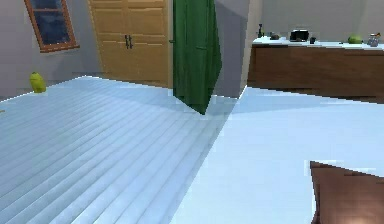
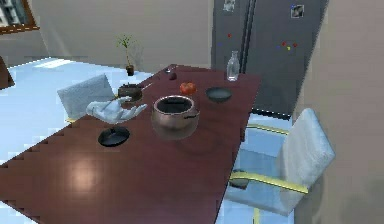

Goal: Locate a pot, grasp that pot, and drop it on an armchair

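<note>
Reference: long dark reddish-brown wooden bench (image 2: 60, 175).

On the bench, mid-length: flat black round dish (image 2: 113, 139), with a pale curved object (image 2: 116, 110) just above it.

Toward the bench's far end: small red round fruit (image 2: 187, 88), dark shallow bowl (image 2: 219, 95), clear glass bottle (image 2: 232, 68).

White padded chair (image 2: 296, 160) at the bench's edge on the arm side view's right. Second white chair (image 2: 84, 95) at the opposite edge.

Tall grey refrigerator (image 2: 262, 45) behind the bench's far end.

Green door (image 1: 197, 52) ajar, wooden wardrobe (image 1: 131, 40) behind, counter (image 1: 315, 66) right.
</note>
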You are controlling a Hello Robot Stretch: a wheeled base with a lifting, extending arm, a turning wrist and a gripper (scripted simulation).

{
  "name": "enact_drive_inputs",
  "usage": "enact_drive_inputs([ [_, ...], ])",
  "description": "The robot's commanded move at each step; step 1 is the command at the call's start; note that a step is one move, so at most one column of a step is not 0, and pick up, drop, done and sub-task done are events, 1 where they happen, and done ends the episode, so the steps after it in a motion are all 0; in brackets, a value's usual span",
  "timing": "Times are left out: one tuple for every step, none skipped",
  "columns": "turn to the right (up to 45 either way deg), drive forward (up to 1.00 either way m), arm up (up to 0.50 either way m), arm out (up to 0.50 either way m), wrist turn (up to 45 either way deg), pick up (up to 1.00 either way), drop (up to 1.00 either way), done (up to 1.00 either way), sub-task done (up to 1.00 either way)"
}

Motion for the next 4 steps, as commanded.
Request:
enact_drive_inputs([
  [0.0,0.00,0.50,0.00,0.0,0.00,0.00,0.00,0.00],
  [0.0,0.00,0.38,0.00,0.0,0.00,0.00,0.00,0.00],
  [0.0,0.00,0.00,0.50,0.0,0.00,0.00,0.00,0.00],
  [0.0,0.00,0.00,0.00,45.0,0.00,0.00,0.00,0.00],
])
